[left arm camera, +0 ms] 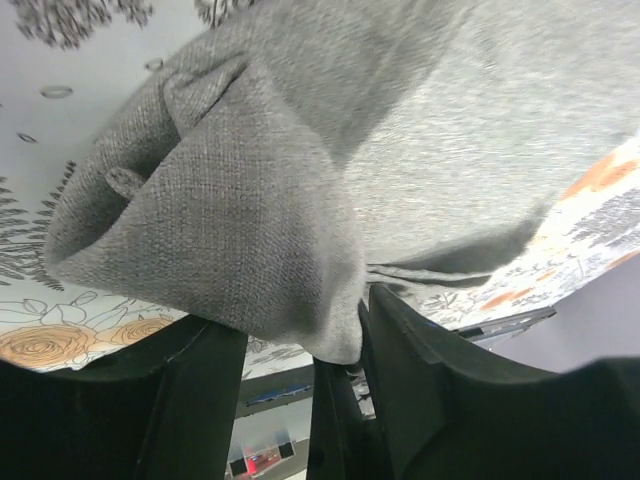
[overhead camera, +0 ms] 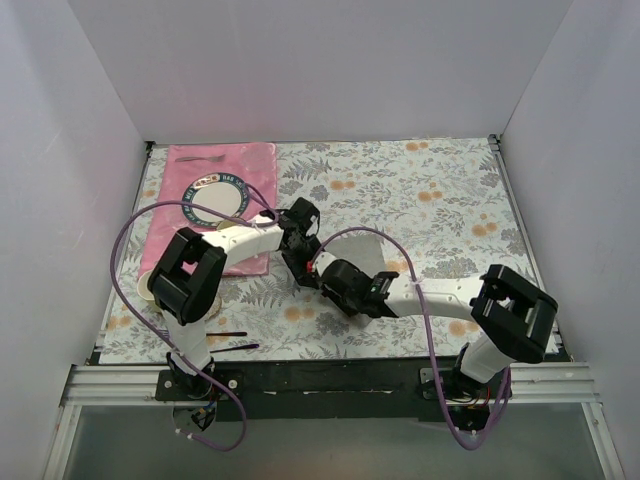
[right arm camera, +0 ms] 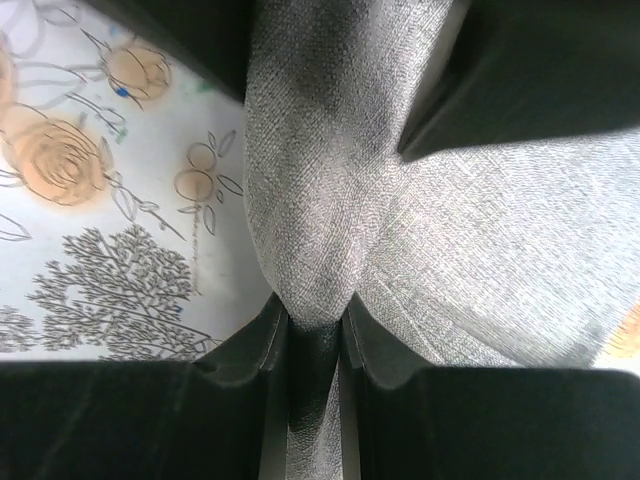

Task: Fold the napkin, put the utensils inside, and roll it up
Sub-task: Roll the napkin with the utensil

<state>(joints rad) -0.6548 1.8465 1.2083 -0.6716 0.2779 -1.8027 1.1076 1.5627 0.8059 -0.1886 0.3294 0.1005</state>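
Left gripper (left arm camera: 300, 335): jaws parted, nothing pinched. Its black fingers (left arm camera: 470, 400) stand apart with a clear gap. A folded corner of the napkin (left arm camera: 260, 200) hangs into that gap, loose, lying against the right-hand finger.

Sweep left to right in the top view, everything referenced to the pink placemat (overhead camera: 215, 165):
- Off its near-left corner: pale round object (overhead camera: 147, 287), mostly hidden behind the left arm (overhead camera: 188, 275). Can't tell what it is.
- On the mat, roughly mid-mat: round plate (overhead camera: 215, 197), white centre, dark rim.
- Nearer the arm bases than the mat's near edge: thin black utensil (overhead camera: 235, 347). It lies flat on the floral tablecloth (overhead camera: 440, 200), close to the cloth's near edge and apart from the mat.
- Just off the mat's near-right corner: left gripper, pointing back toward the arm bases.
- Right of that corner, clear of the mat: napkin, plain grey, creased, bunched into folds on the tablecloth. Both grippers meet at its mat-side end.
- Further right of the mat: right gripper (right arm camera: 315, 330), reaching in from the right, clamped on the napkin. Its fingers (right arm camera: 230, 380) are nearly together with a narrow ridge of grey cloth squeezed between them. The cloth fans out wider past the tips.
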